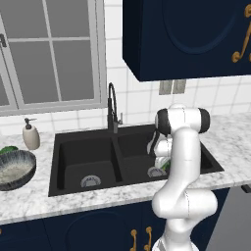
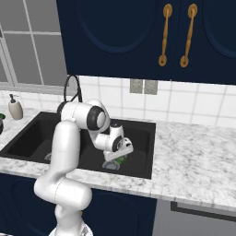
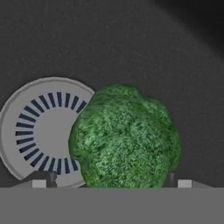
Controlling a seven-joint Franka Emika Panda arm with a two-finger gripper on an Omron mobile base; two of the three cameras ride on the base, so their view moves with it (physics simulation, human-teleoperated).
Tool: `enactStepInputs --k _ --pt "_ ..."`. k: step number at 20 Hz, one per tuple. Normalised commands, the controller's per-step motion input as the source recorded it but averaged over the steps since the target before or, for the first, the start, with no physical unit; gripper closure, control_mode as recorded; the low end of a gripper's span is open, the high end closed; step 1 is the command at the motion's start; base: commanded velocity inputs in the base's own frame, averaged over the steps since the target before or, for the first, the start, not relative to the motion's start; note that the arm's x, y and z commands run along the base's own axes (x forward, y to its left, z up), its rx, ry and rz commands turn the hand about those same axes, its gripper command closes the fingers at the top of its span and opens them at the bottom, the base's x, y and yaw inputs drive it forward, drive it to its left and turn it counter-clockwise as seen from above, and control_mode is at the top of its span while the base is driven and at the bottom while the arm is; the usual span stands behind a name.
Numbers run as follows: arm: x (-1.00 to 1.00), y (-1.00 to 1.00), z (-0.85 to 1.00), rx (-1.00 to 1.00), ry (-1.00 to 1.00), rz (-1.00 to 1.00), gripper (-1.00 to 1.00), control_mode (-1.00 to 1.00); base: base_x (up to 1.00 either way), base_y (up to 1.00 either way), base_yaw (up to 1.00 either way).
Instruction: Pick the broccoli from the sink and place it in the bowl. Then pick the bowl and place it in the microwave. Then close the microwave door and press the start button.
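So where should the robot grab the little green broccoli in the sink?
Probably around its lumpy round middle, coming straight down from above. In the hand view the broccoli lies on the sink floor, overlapping the round steel drain, with a finger tip on either side. The gripper looks open wide enough to straddle it, so squeezing the sides seems best.

We find no words, labels, brand names, numbers or signs that can be read in any of the views. The soap bottle (image 1: 31, 136) on the counter to the left of the sink (image 1: 88, 157) carries no legible print, and the wall plates (image 2: 144, 86) on the tiles behind the counter are plain.
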Motion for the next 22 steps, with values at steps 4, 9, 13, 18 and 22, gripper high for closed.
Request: enactStepInputs --k 4,9,13,18,22 --pt "0.21 0.0 -0.03 0.02 -0.08 0.15 -1.0 -1.0 0.0 0.0 0.0" --pt "0.23 0.0 -0.17 0.02 -0.08 0.18 -1.0 -1.0 0.0 0.0 0.0" --pt "0.07 0.0 -0.33 0.0 -0.03 0.2 -1.0 -1.0 0.0 0.0 0.0" --pt "0.0 0.06 -0.29 0.0 -0.03 0.14 1.0 -1.0 0.0 0.0 0.0" --pt "-0.69 0.1 0.2 0.0 -0.12 0.0 1.0 -1.0 0.0 0.0 0.0"
